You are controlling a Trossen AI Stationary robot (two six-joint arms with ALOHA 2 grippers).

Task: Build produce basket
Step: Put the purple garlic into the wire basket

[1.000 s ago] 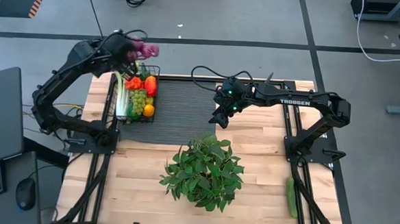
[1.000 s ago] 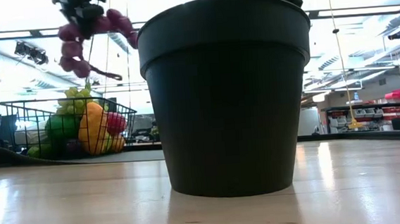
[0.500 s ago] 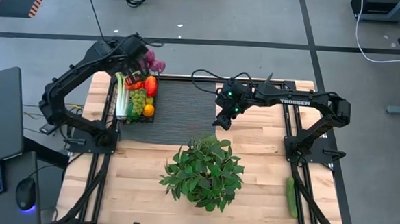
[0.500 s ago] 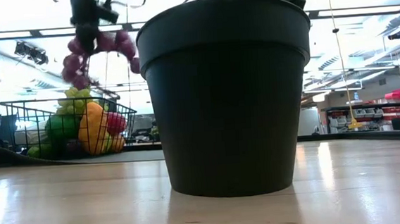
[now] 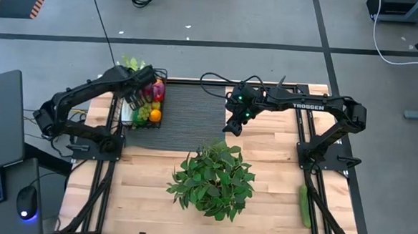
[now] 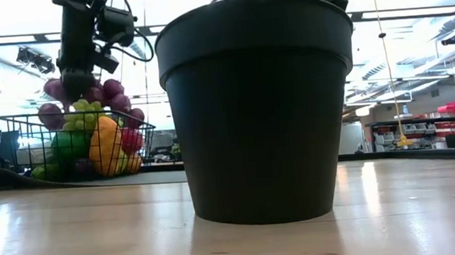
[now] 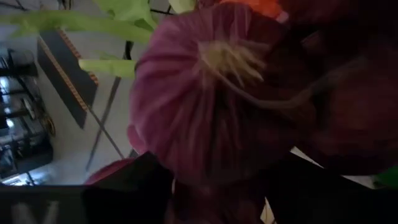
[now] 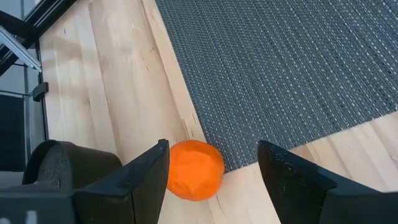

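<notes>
Purple bulbs: a string of purple bulbs (image 6: 89,95) hangs at the top of the basket, among the grapes; one bulb (image 7: 211,93) fills the left wrist view, a pale dry tuft at its crown
Left arm: bent at the elbow, reaching from the table's left edge toward the far end of the basket; in the low view the forearm comes down steeply from above
Left gripper: left gripper (image 5: 140,85) sits over the basket's far end; it pinches the bulb string, the bulbs dangling right under it in the low view
Basket: black wire basket (image 5: 116,108) stands on the left end of the dark ribbed mat (image 5: 195,113), near the table's left side; upright in the low view
Produce in basket: green grapes (image 6: 82,113), an orange-yellow pepper (image 6: 104,144), a red piece (image 6: 134,140), a green piece (image 6: 66,145)
Right arm: stretched across from the right side, wrist near the mat's right edge
Right gripper: right gripper (image 8: 211,171) hovers with fingers spread wide on either side of an orange (image 8: 194,169); not touching it
Orange: on the wood (image 8: 112,93), touching the mat's edge
Plant: leafy potted plant (image 5: 213,178) at table centre; its black pot (image 6: 258,109) dominates the low view
Cucumber: cucumber (image 5: 304,205) lies near the right front edge, well apart from the basket
</notes>
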